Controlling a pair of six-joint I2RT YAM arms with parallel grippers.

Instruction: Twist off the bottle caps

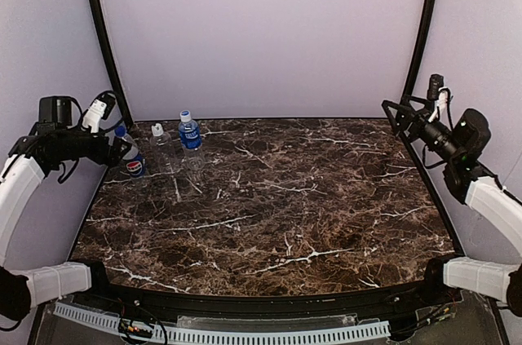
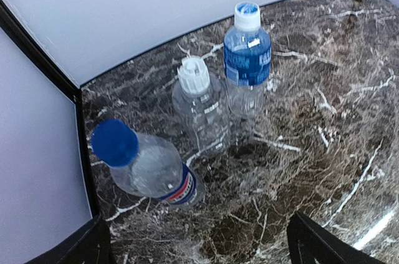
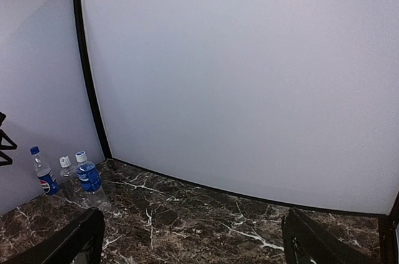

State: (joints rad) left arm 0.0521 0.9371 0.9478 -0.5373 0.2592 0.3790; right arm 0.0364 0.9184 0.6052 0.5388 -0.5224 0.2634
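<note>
though the top view shows three bottles (image 1: 163,148) huddled at the table's (image 1: 326,223) upper-left corner, the left wrist view shows most closely each cap seated: blue cap (image 2: 114,142) on the pepsi bottle (image 2: 159,175), white cap (image 2: 194,75) on the unlabelled bottle (image 2: 204,114), blue-topped cap (image 2: 247,15) on the blue-label bottle (image 2: 247,64). left gripper (image 2: 198,220) hovers near them, right gripper (image 3: 193,211) well apart at upper right, both spread wide, empty. marble stretches between; walls (image 1: 269,35) hem the back edge.

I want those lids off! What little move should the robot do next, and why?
Probably ease the open left gripper down around the clear plastic Pepsi-labelled bottle, the nearest one. Its round blue plastic cap is on, and nothing holds it.
</note>
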